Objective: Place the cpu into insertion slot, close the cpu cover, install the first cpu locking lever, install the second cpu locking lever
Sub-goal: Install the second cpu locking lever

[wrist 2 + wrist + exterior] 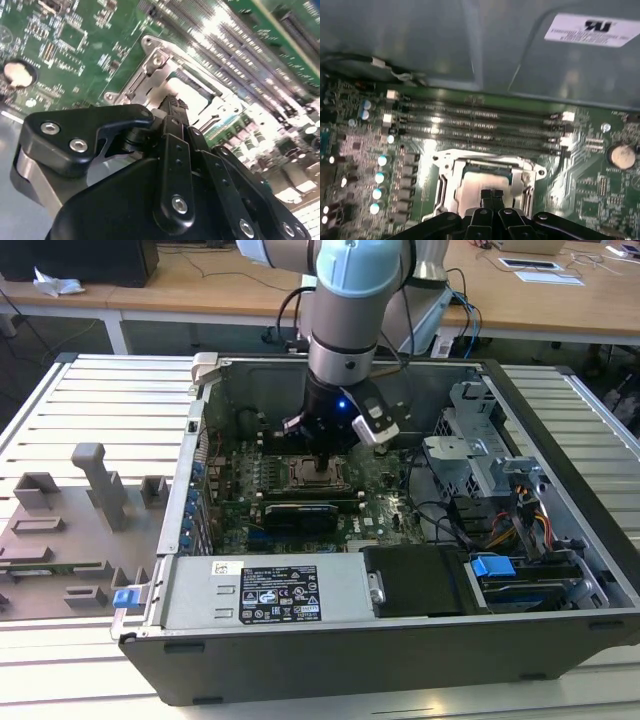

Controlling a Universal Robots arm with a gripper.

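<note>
**Operator:** Where is your arm standing right now?

**Observer:** Your arm (345, 310) comes down from the top of the exterior view and points almost straight down into the open computer case (560, 490). Its wrist is upright, a blue light glowing on it, and the gripper (325, 462) hangs right over the socket area of the green motherboard (385, 480).

**Operator:** And the fingers?

**Observer:** In the first wrist view your two black fingertips (491, 196) sit pressed together, no gap between them, with nothing held. The second wrist view shows the same: the finger links (175, 150) drawn in to one narrow tip over the chip.

**Operator:** Where's the cpu?

**Observer:** The cpu (477, 187) lies flat in the insertion slot (445, 192), its pale metal top showing through the window of the cpu cover (520, 167). The cover lies down flat around the chip. Your tips are at the chip's top, touching or just above; I cannot tell which.

**Operator:** Anything around it?

**Observer:** The long memory slots (480, 125) run just beside the socket, toward the case wall. A round coin cell (623, 156) sits on the board, off to one side. In the exterior view, a grey power supply box (265, 592) lies along the near edge of the case, and a grey fixture tray (60, 540) rests on the table at the exterior view's left.
</note>
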